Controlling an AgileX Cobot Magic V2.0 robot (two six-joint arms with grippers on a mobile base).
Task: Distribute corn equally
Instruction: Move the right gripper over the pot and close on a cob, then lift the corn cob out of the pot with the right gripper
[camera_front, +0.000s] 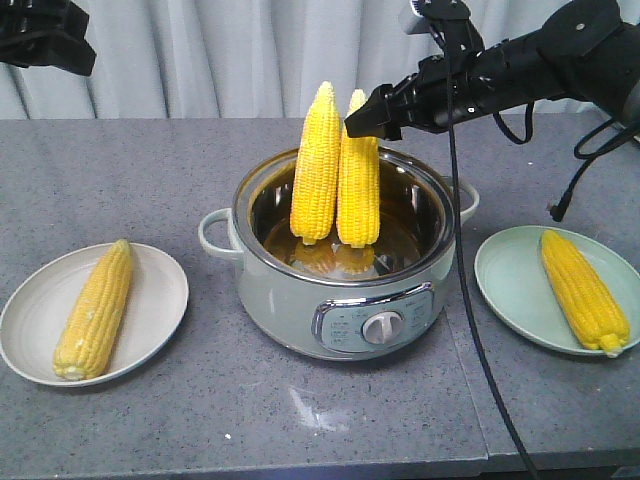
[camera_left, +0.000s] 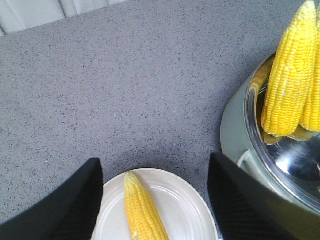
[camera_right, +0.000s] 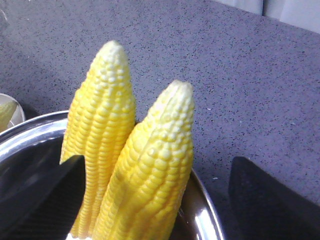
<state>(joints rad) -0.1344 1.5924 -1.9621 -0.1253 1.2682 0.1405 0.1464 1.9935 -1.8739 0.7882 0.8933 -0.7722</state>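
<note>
Our right end effector (camera_front: 365, 115) gapes empty near two upright corn cobs (camera_front: 335, 170) in the pot (camera_front: 300, 300); left end effector (camera_left: 155, 200) apart too

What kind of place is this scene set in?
Likely a robot lab's mock kitchen, not a home: a grey speckled table, an electric pot holding two upright corn cobs, and a plain curtain behind.

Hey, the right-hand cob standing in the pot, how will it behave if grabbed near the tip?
The right standing cob looks stiff, so it probably won't bend. It tapers toward the tip, so the fingers may slip upward. It stands against the left cob in the pot, so lifting it could tip that one.
</note>
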